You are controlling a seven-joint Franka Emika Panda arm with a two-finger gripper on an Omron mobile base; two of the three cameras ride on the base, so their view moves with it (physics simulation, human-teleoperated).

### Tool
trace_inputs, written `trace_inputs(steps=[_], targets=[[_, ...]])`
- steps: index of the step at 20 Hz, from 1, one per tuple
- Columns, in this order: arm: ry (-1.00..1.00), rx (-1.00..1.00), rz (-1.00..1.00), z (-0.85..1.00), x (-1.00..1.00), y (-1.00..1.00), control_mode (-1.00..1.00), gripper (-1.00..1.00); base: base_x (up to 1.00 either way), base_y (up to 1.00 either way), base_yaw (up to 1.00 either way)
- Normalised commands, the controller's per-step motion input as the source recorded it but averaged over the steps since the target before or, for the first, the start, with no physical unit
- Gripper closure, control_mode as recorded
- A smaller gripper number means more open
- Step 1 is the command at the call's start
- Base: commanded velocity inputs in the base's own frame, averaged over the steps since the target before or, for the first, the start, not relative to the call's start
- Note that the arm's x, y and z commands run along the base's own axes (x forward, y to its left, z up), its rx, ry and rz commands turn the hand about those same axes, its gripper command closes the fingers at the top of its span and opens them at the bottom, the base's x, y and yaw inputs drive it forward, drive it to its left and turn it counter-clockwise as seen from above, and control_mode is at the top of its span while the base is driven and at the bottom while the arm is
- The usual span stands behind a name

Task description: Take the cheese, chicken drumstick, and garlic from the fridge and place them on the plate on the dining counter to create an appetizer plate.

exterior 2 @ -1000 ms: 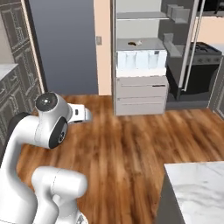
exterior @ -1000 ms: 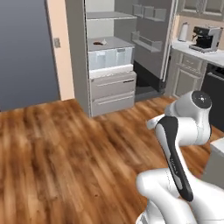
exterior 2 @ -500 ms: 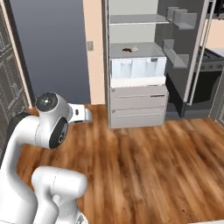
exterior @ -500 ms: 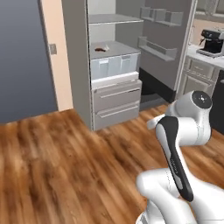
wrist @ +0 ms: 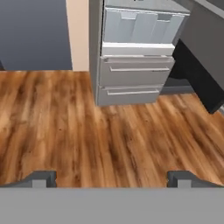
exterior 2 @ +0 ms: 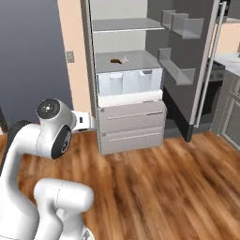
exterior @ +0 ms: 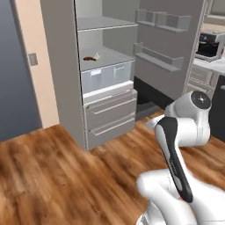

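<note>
The fridge (exterior: 61,66) stands open ahead, grey, with pale shelves, clear bluish drawers (exterior 2: 129,82) and two grey bar-handle drawers (wrist: 131,70). On its middle shelf lies the dark reddish-brown chicken drumstick (exterior: 89,58) (exterior 2: 114,60), and the tiny whitish garlic (exterior: 97,55) (exterior 2: 125,58) sits right beside it. I cannot see the cheese on that shelf. The plate and the dining counter are out of view. My gripper (wrist: 111,179) is open and holds nothing. Its fingertips (wrist: 41,178) are spread wide over the wooden floor, well short of the fridge.
The fridge door (exterior: 167,52) (exterior 2: 187,61) swings open to the right, carrying narrow door shelves. A coffee machine (exterior: 208,46) sits on a counter at far right. A peach wall strip with a switch (exterior 2: 70,56) flanks the fridge's left. Wooden floor (wrist: 109,131) stretches between me and the fridge.
The whole scene has shifted: the base has driven closer to the fridge, which now looks larger and more centred. The arm keeps its pose and the gripper stays open.
</note>
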Motion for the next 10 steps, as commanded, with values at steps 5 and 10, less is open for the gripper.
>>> trace_inputs(steps=[5, 10], targets=[[0.0, 0.0, 0.0, 0.0, 0.0, 0.0, 1.0, -1.0, 1.0, -0.41, -0.19], [0.0, 0.0, 0.0, 0.0, 0.0, 0.0, 1.0, -1.0, 1.0, -0.71, 0.06]])
